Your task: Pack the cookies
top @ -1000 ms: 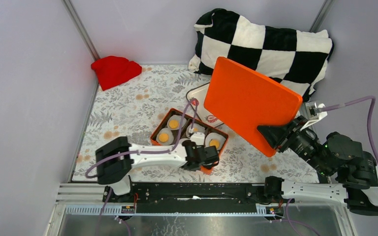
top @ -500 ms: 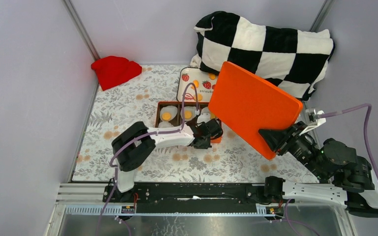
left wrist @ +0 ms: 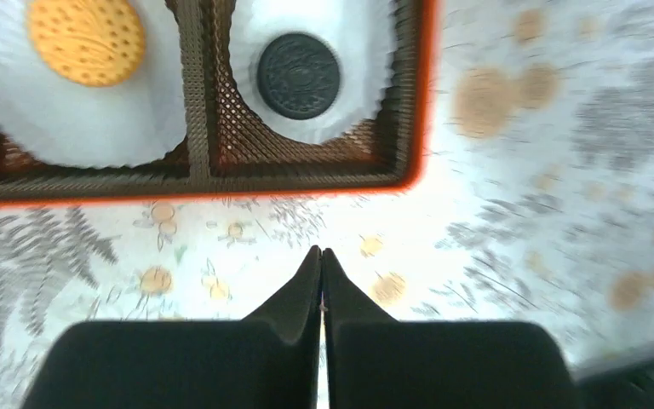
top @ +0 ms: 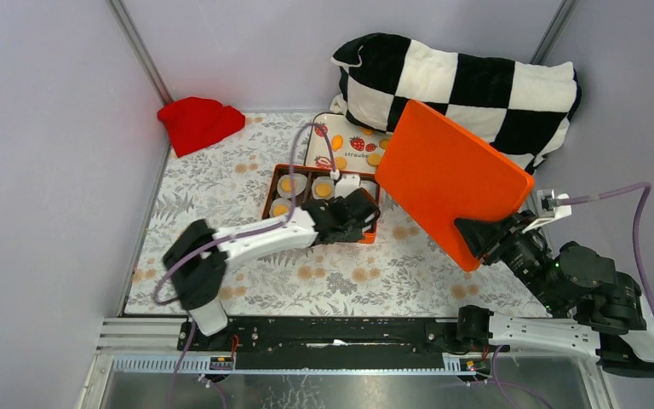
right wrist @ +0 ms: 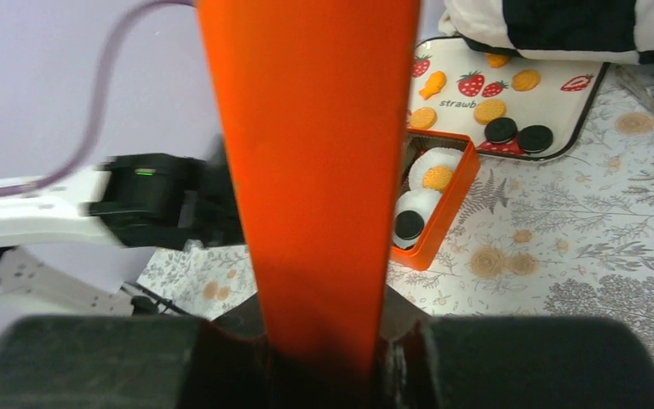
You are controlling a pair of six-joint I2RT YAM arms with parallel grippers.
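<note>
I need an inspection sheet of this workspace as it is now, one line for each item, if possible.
Surface: a floral cloth covers the table.
Job's things: cookies sit in paper liners in the orange box. More lie loose on the strawberry tray.
Clutter: red cloth and checkered pillow at the far side.
End effectors: left end effector is shut and empty, beside the box. Right end effector is shut on the orange lid, held tilted in the air.
Cables: a purple cable loops above the box.
Surroundings: plain walls; nothing else seen.
</note>
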